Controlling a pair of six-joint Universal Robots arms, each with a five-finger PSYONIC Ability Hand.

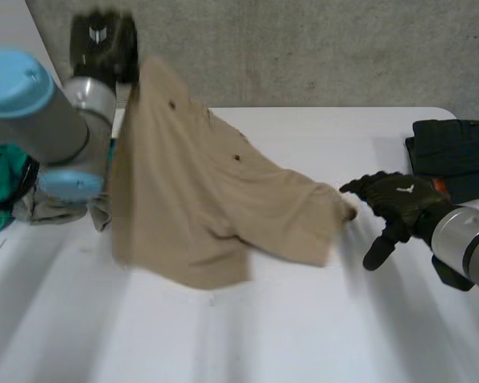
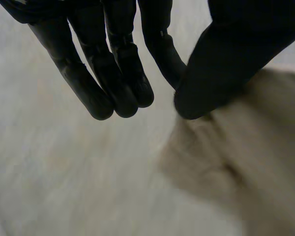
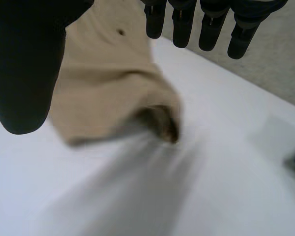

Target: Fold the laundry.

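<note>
Position upper left: left hand (image 1: 104,40) pinched tan garment (image 1: 207,199) between thumb and fingers, raised | centre: garment draped onto table (image 1: 263,335) | right: right hand (image 1: 399,199) fingers apart, clamping nothing, just beside low corner | judgement: that corner needed pinching, then both ends lowered level.

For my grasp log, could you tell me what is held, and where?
The left hand pinches the beige cloth garment by its raised top corner; the right hand is open, holding nothing.
</note>
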